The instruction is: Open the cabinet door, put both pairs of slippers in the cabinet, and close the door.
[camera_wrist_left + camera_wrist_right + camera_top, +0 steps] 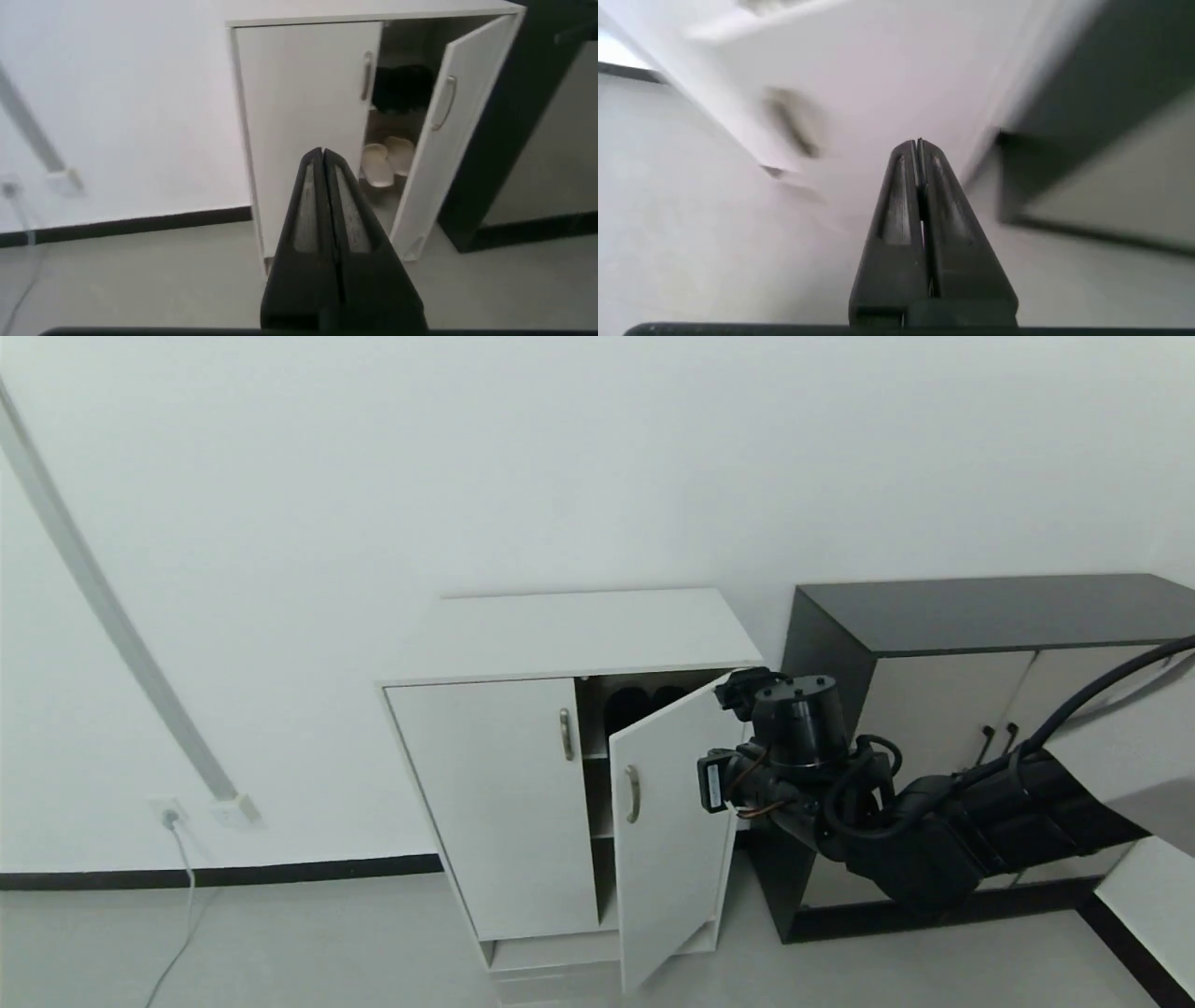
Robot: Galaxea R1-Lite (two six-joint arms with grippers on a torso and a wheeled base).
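Note:
The white cabinet [569, 635] stands against the wall with its left door [499, 803] closed and its right door [667, 840] swung partly open. A dark pair of slippers [404, 86] lies on the upper shelf, and a beige pair [388, 159] on the shelf below. My right gripper [735, 684] is shut and empty in front of the open door's outer face, right of the handle. In the right wrist view it [918, 145] points at the door's face [878, 84] near the handle [796, 121]. My left gripper [323, 154] is shut and empty, some way back from the cabinet front.
A dark cabinet [980, 616] stands close on the right of the white one, just behind my right arm. A wall socket with a cable [170, 818] and a slanted conduit [112, 607] are at the left. Bare floor [280, 943] lies before the cabinet.

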